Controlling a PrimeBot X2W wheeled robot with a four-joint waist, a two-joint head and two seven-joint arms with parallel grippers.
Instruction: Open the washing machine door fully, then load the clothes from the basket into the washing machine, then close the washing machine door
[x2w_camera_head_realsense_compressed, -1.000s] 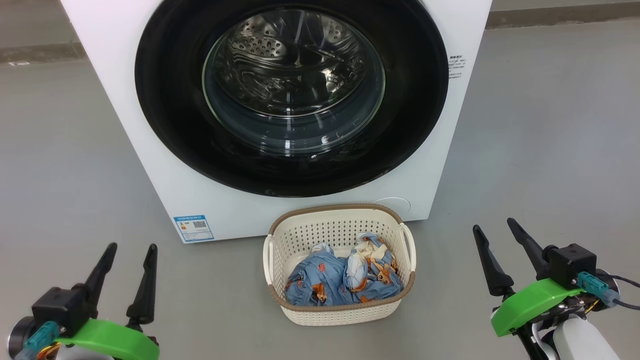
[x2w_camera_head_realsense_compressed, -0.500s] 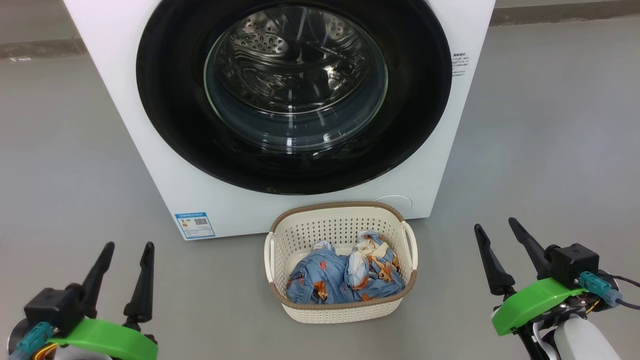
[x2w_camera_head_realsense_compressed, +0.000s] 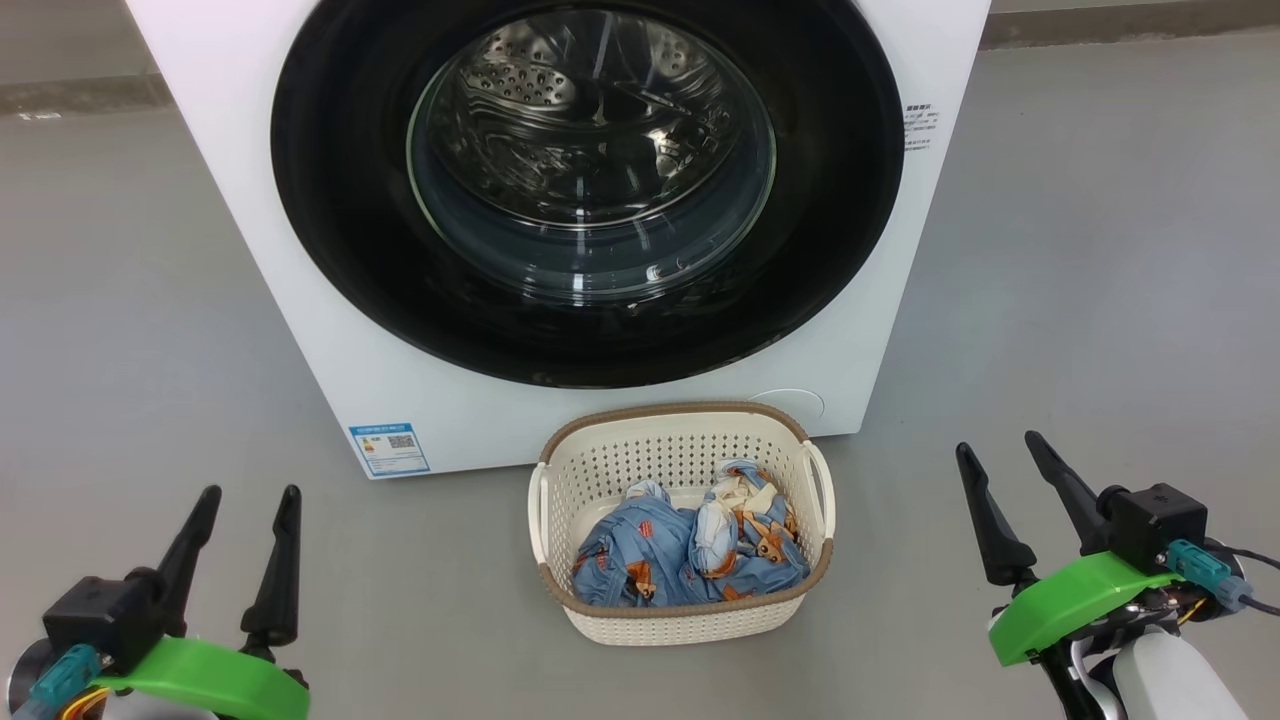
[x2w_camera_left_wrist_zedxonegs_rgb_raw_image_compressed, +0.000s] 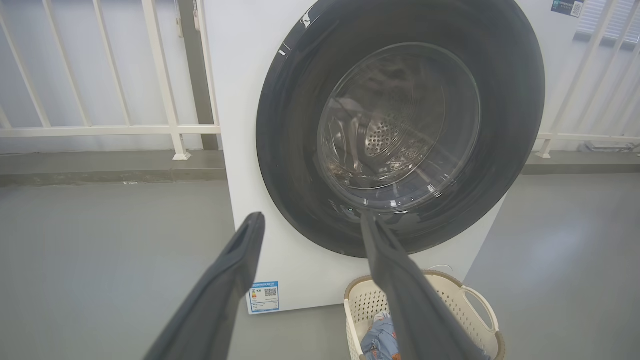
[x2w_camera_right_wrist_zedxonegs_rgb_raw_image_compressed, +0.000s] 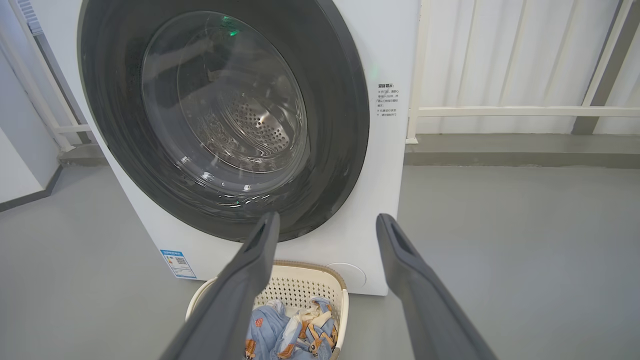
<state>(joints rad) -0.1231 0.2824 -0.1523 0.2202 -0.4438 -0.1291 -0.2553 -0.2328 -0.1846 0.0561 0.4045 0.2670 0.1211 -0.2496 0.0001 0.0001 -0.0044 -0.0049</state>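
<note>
- The washing machine (x2w_camera_head_realsense_compressed: 300, 250) stands on the grey floor (x2w_camera_head_realsense_compressed: 1080, 300). Its door (x2w_camera_head_realsense_compressed: 330, 200) is round, with a black rim and a glass middle, and it looks shut flat against the front. So I think opening it is the first job.
- The basket (x2w_camera_head_realsense_compressed: 680, 625) sits on the floor right in front of the machine, just under the door. I think it is put there so the clothes (x2w_camera_head_realsense_compressed: 680, 560) have a short way to go. They lie bunched up inside it.
- The left gripper (x2w_camera_head_realsense_compressed: 250, 492) waits low on the left side with its two fingers spread wide, and it holds nothing.
- The right gripper (x2w_camera_head_realsense_compressed: 997, 442) waits on the right side, also spread wide and holding nothing. Both are well apart from the door and the basket, as if ready to start.
- The head view looks down from above, so it shows both grippers and the whole pile in the basket.
- The left wrist view looks from low down, so it shows a white railing (x2w_camera_left_wrist_zedxonegs_rgb_raw_image_compressed: 100, 130) behind the machine.
- The right wrist view shows small black writing (x2w_camera_right_wrist_zedxonegs_rgb_raw_image_compressed: 387, 100) beside the door and a round flap (x2w_camera_right_wrist_zedxonegs_rgb_raw_image_compressed: 347, 274) near the basket.
- I cannot tell which side of the door swings out.
</note>
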